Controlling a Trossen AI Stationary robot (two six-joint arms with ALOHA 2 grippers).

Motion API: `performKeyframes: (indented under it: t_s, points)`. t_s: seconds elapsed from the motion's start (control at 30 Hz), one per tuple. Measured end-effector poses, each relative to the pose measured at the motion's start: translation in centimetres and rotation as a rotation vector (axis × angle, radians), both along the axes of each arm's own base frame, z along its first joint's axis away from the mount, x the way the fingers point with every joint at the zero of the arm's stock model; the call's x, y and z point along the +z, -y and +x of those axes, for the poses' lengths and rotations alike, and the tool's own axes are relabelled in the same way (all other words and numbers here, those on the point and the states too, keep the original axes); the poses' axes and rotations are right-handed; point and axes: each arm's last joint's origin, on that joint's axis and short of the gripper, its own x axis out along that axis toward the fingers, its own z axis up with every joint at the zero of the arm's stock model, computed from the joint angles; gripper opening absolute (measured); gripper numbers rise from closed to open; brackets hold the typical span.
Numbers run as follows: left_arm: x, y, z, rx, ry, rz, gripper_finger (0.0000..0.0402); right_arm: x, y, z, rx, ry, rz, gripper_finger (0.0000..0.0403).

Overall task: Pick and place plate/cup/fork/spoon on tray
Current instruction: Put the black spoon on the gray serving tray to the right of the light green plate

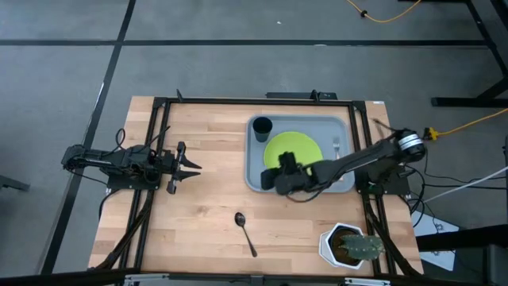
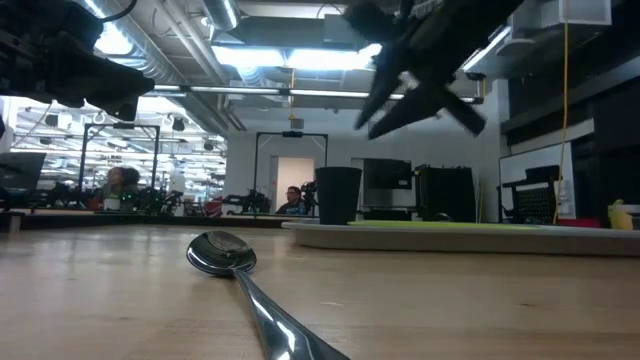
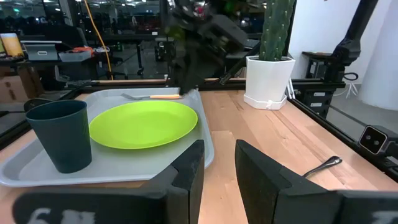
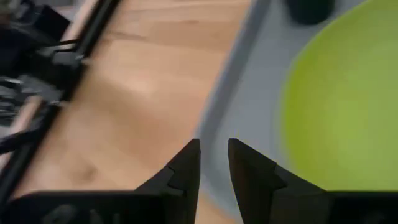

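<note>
The grey-blue tray (image 1: pixel 348 127) lies at the table's far right. On it rest the lime-green plate (image 1: pixel 292 149), the dark cup (image 1: pixel 262 125) upright at its far left corner, and the orange-handled fork (image 1: pixel 336 145) right of the plate. The silver spoon (image 1: pixel 244 230) lies flat on the wood near the front edge, also in the low view (image 2: pixel 222 252). My right gripper (image 1: pixel 271 176) hovers above the tray's near left part, slightly open and empty (image 4: pixel 214 149). My left gripper (image 1: pixel 194 167) waits at the table's left, slightly open and empty (image 3: pixel 219 152).
A white hexagonal pot with a cactus (image 1: pixel 349 245) stands at the near right corner. A black frame runs along the table's edges. Bare wood lies between the left gripper, the spoon and the tray.
</note>
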Motion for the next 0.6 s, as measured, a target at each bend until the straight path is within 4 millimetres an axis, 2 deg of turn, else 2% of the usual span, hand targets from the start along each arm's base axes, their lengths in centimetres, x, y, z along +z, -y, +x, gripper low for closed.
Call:
performKeyframes:
  t_s: [0.17, 0.37, 0.5, 0.6]
  points:
    - [0.0, 0.0, 0.0, 0.000, 0.000, 0.000, 0.0083, -1.4, -2.3, 3.4, 0.046, 0.044, 0.032, 0.0088]
    - [0.0, 0.0, 0.0, 0.000, 0.000, 0.000, 0.0083, 0.2, -5.5, 7.8, 0.095, -0.046, 0.015, 0.0088]
    - [0.0, 0.0, 0.0, 0.000, 0.000, 0.000, 0.0083, 1.4, -8.3, 9.6, 0.138, -0.126, -0.013, 0.0088]
    - [0.0, 0.0, 0.0, 0.000, 0.000, 0.000, 0.0083, 1.2, -10.7, 10.4, 0.169, -0.181, -0.030, 0.0088]
